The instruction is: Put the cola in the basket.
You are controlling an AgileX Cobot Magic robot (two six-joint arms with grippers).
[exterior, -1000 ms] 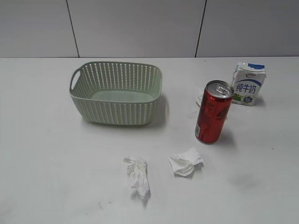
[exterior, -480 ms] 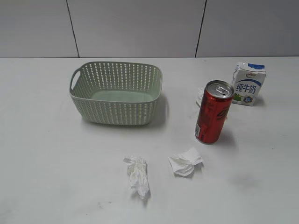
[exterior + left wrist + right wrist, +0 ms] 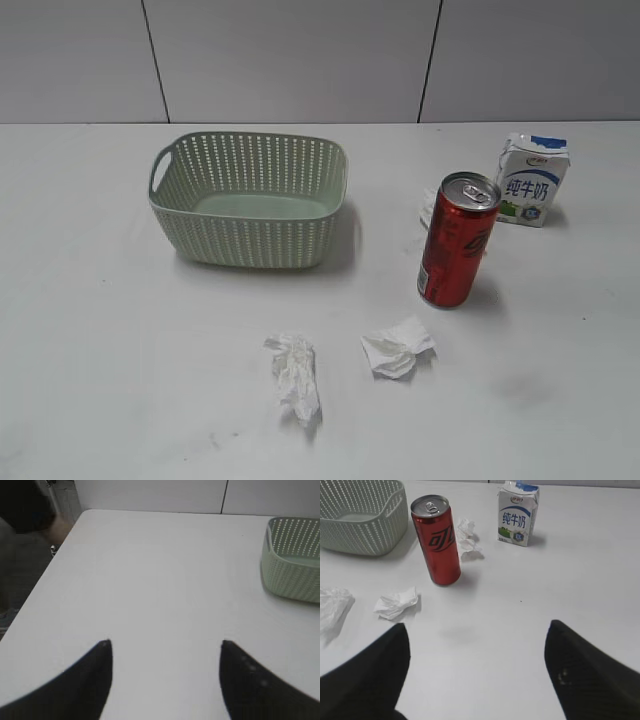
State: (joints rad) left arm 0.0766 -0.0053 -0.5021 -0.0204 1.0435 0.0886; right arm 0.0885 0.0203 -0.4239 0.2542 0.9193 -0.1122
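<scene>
The cola (image 3: 456, 242), a tall slim red can with a silver top, stands upright on the white table right of centre; it also shows in the right wrist view (image 3: 436, 540). The pale green basket (image 3: 250, 198) sits empty to its left, and shows in the left wrist view (image 3: 292, 560) and the right wrist view (image 3: 362, 517). My left gripper (image 3: 165, 645) is open and empty over bare table, left of the basket. My right gripper (image 3: 477, 627) is open and empty, nearer the camera than the can. Neither gripper shows in the exterior view.
A white-and-blue milk carton (image 3: 534, 179) stands behind and right of the can. Crumpled tissues lie in front (image 3: 296, 375), (image 3: 398, 347), and one behind the can (image 3: 468, 541). The table's left edge (image 3: 47, 567) is near my left gripper.
</scene>
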